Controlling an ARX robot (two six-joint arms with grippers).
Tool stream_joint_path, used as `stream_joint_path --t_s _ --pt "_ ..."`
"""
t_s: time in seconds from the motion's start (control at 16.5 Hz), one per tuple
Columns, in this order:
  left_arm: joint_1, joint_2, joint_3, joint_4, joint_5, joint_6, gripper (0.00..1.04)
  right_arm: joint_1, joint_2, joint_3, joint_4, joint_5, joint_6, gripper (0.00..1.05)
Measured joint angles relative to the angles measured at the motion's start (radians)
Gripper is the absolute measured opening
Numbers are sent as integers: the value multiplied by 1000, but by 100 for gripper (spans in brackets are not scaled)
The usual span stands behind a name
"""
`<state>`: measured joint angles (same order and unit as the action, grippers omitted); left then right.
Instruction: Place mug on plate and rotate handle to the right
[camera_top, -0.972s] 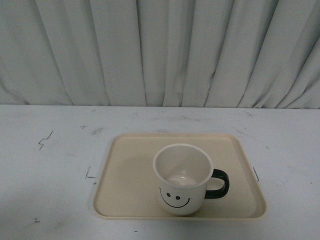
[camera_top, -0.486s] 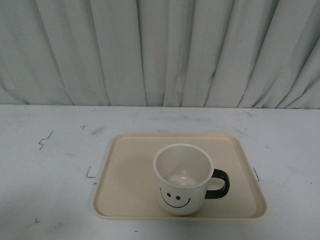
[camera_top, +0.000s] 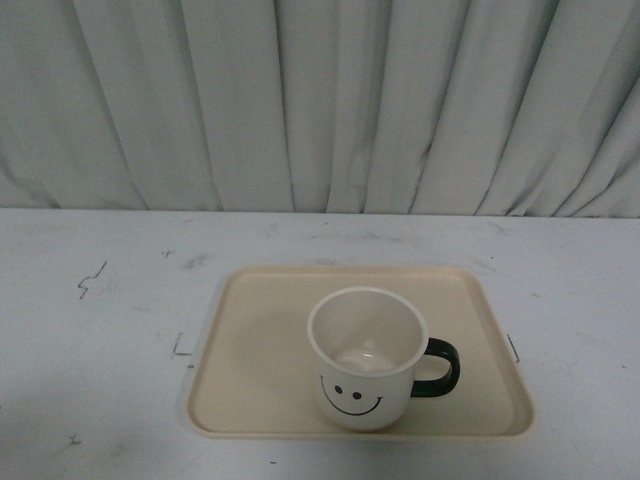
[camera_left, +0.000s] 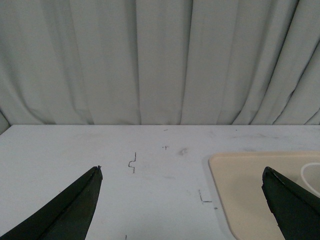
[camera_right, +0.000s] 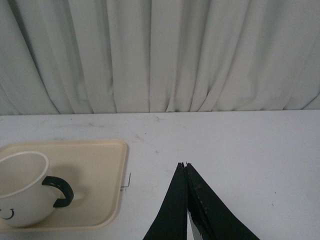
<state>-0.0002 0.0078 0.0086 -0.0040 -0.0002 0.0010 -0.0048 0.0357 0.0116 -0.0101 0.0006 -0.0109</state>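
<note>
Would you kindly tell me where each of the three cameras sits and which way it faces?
Front view: on the robot's body, facing the table and curtain; mug upright on the plate, handle pointing right; no arm shows.
Left wrist view: on the left arm, facing the curtain; open left end effector frames the plate's edge.
Right wrist view: on the right arm; shut right end effector shows, beside plate and mug.
All views share the plate and curtain.

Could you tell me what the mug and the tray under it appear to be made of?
The mug looks like glazed ceramic or enamel: glossy white with highlights inside. The plate seems to be matte beige plastic, with a moulded low rim and rounded corners. Neither is certain.
</note>
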Motion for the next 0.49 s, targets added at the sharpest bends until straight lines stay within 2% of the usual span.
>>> stream_joint_path --t_s 0.18,0.43,0.49 --pt "0 0 0 0 0 0 98 0 -30 0 1 0 0 4" --pt "0 0 0 0 0 0 98 0 -32 0 6 0 0 37" --pt "0 0 0 0 0 0 98 0 -32 0 6 0 0 48"
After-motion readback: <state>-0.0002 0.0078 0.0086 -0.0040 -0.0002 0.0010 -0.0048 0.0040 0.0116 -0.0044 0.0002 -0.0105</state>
